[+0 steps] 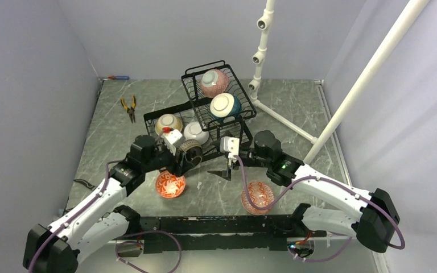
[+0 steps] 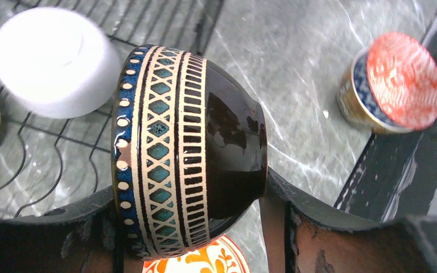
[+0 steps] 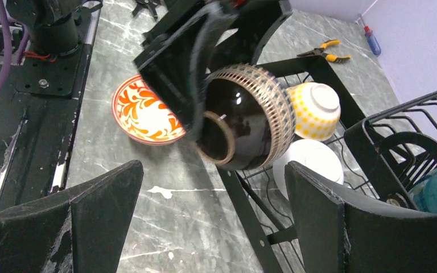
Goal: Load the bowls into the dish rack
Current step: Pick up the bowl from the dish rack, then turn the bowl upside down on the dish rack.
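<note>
My left gripper (image 1: 189, 152) is shut on a dark brown bowl (image 2: 188, 148) with a blue-and-cream patterned rim. It holds the bowl on its side over the front edge of the black dish rack (image 1: 244, 135). In the right wrist view the same bowl (image 3: 244, 119) hangs above the rack's frame. My right gripper (image 3: 216, 216) stands open and empty just in front of it, over the table. A cream-yellow bowl (image 1: 168, 123) and a white bowl (image 1: 196, 132) sit in the rack's base. A pink bowl (image 1: 214, 82) and a teal-and-white bowl (image 1: 225, 106) lie in the raised basket.
An orange-patterned bowl (image 1: 170, 185) and a red-patterned bowl (image 1: 257, 196) sit on the table in front of the rack. Orange-handled pliers (image 1: 129, 107) lie at the back left. A white pipe stand (image 1: 262, 57) rises behind the rack on the right.
</note>
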{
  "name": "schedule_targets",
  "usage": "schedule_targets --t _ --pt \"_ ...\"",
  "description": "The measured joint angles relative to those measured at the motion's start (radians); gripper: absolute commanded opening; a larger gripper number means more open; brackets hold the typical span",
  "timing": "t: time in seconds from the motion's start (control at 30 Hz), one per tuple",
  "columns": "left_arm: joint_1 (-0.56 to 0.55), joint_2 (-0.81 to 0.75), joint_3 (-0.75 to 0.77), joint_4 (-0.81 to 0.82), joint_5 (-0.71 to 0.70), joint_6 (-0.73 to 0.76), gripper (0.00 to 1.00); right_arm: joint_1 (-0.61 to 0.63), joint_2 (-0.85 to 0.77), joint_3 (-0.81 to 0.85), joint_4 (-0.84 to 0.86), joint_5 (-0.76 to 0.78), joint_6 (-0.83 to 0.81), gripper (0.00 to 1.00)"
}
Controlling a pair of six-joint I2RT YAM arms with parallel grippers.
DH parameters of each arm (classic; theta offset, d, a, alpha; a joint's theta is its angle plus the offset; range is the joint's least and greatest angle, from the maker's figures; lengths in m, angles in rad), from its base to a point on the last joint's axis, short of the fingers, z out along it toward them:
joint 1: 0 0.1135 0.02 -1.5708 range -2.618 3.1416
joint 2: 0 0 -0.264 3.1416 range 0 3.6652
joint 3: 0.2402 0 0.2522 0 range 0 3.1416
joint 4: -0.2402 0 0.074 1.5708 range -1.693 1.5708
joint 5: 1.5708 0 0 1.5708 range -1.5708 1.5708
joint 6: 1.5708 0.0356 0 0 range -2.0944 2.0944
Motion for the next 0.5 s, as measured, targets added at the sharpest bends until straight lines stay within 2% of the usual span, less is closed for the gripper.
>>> schedule_targets --t 0.2,0.5 --pt "0.195 0.053 0.001 0.092 0.098 -0.235 0.03 0.0 -0.016 -0.026 0.0 0.024 0.012 1.0" --pt "0.289 0.217 0.047 0.18 0.232 -0.583 0.03 0.0 -0.016 -0.036 -0.002 0.031 0.018 1.0"
